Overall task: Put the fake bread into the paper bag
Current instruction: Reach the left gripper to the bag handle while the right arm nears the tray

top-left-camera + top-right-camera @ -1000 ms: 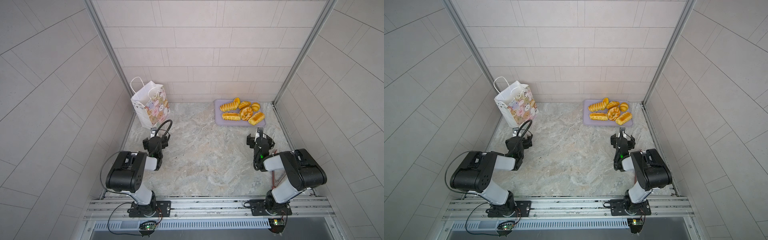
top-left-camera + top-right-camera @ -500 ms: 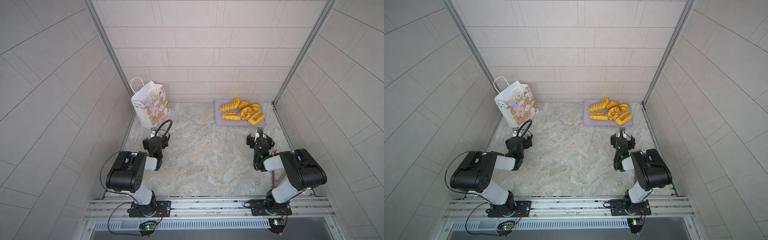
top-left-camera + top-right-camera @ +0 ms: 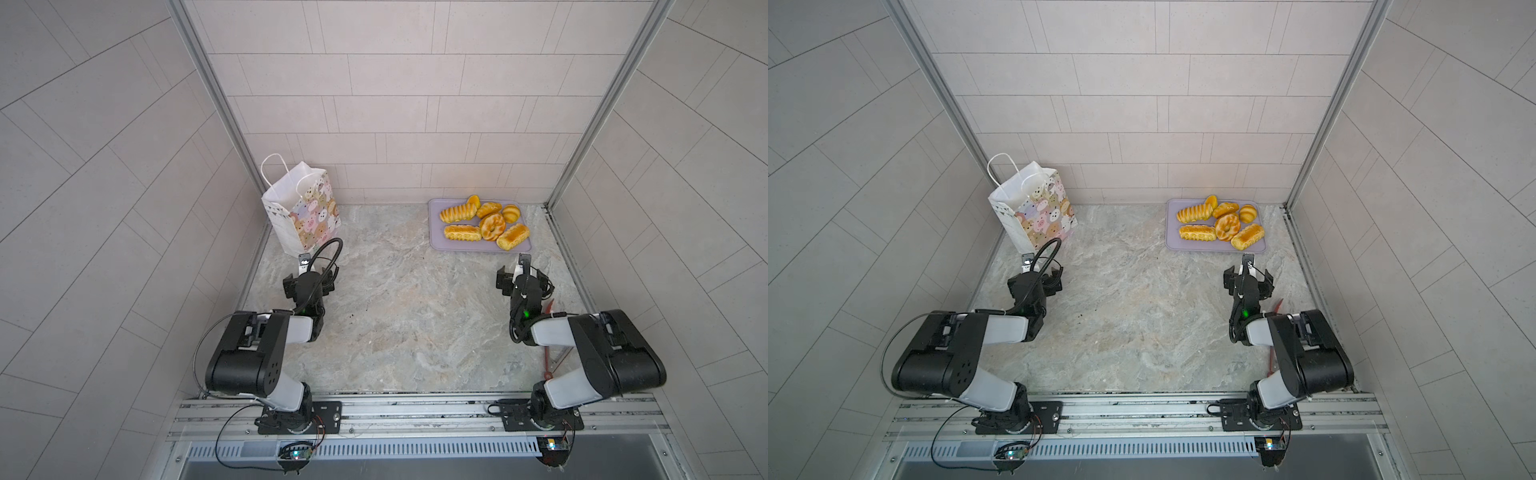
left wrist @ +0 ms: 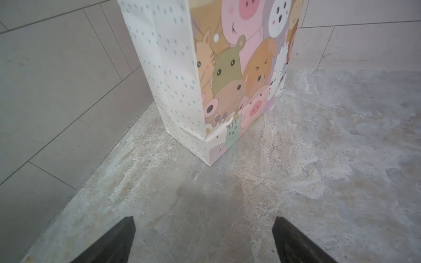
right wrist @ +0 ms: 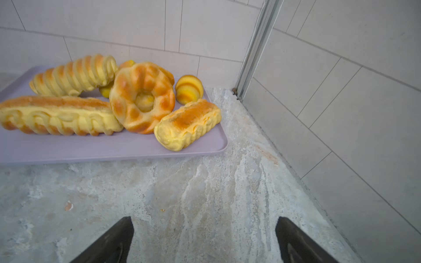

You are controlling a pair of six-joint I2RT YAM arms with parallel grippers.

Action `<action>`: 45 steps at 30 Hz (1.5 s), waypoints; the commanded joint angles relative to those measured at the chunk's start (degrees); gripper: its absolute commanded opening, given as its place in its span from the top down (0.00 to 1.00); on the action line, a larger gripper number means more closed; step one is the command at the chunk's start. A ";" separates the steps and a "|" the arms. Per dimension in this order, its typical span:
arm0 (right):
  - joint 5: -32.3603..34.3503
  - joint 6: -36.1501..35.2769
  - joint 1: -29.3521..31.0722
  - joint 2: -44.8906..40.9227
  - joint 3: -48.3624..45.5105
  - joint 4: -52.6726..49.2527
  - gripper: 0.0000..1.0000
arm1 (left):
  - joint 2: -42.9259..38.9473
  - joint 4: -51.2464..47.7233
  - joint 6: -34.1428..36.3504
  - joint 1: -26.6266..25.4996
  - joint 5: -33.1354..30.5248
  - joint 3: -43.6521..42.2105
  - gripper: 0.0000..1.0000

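In both top views the left end effector (image 3: 309, 277) is over the bench (image 3: 407, 316), spread wide, nothing in it. The paper bag (image 3: 305, 212) stands upright just ahead of it. The right end effector (image 3: 521, 277) is wide and empty too, with the fake bread (image 3: 484, 224) piled on a lilac tray (image 3: 436, 246) ahead, a bit to its left.

Left wrist: the bag's (image 4: 182, 79) bottom corner is dead ahead, not touching.

Right wrist: all the bread (image 5: 141, 98) is on the tray, near but apart.

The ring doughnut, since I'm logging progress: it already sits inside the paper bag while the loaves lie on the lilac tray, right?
Not quite. The ring doughnut lies on the lilac tray among the loaves, not inside the paper bag. The right wrist view shows it.
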 commanded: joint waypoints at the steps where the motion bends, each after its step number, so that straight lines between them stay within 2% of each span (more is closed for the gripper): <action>1: 2.23 1.75 0.01 -9.29 0.10 -7.05 0.01 | -5.24 -7.30 -0.78 -0.06 -2.97 3.29 0.00; 5: 4.71 9.25 0.01 -20.04 2.73 -19.74 0.01 | -12.00 -14.36 -5.13 -0.03 -6.69 5.35 0.00; 7: 8.85 15.84 0.02 -23.79 7.83 -33.20 0.01 | -15.74 -20.63 -9.25 -0.04 -7.89 7.92 0.00; 9: 10.05 20.28 -0.05 -24.95 14.27 -46.93 0.01 | -18.53 -29.11 -14.48 -0.03 -9.90 11.79 0.00; 11: 7.94 23.62 -0.03 -25.02 21.24 -59.15 0.01 | -20.50 -39.39 -19.18 0.03 -12.41 17.17 0.00; 12: 4.07 24.01 -0.07 -24.87 24.11 -64.18 0.01 | -21.24 -44.70 -20.59 0.00 -12.70 20.11 0.00; 13: -0.62 23.60 -0.11 -24.86 26.09 -67.19 0.01 | -21.65 -49.99 -21.19 0.39 -10.78 23.47 0.00; 14: -3.74 23.79 -0.07 -25.05 27.14 -69.14 0.01 | -21.33 -54.56 -20.95 1.53 -5.87 26.88 0.00; 16: -9.24 26.04 -0.25 -26.45 27.26 -70.35 0.00 | -18.55 -63.53 -20.45 4.30 7.57 34.85 0.00; 18: -15.52 28.39 -1.04 -28.88 25.52 -69.52 0.01 | -15.45 -71.08 -21.30 5.53 11.86 41.35 0.00; 20: -19.48 30.44 -1.64 -31.21 24.03 -68.24 0.01 | -13.92 -73.96 -22.61 7.40 15.86 44.84 0.00; 23: -22.62 34.16 -1.74 -31.46 25.80 -71.39 0.01 | -12.08 -77.94 -23.32 9.44 17.08 49.78 0.01; 27: -31.41 30.31 -1.49 -26.16 33.94 -79.40 0.11 | -6.71 -84.59 -21.90 11.62 17.63 60.03 0.15; 30: -32.91 28.57 -0.59 -24.92 37.19 -81.66 0.10 | -2.79 -87.30 -22.48 15.17 19.94 66.79 0.20; 33: -34.01 26.98 1.05 -23.99 40.03 -83.40 0.09 | 0.27 -88.50 -22.70 18.06 21.25 71.53 0.20; 38: -37.01 24.03 5.56 -24.02 42.02 -83.22 0.13 | 4.78 -88.28 -21.88 21.03 21.11 77.61 0.16; 43: -38.75 22.53 11.16 -23.26 44.20 -80.76 0.14 | 13.19 -86.72 -18.53 21.70 24.93 84.75 0.13; 45: -39.12 22.21 12.98 -22.02 45.74 -81.03 0.14 | 16.90 -86.63 -16.59 21.74 24.07 87.87 0.13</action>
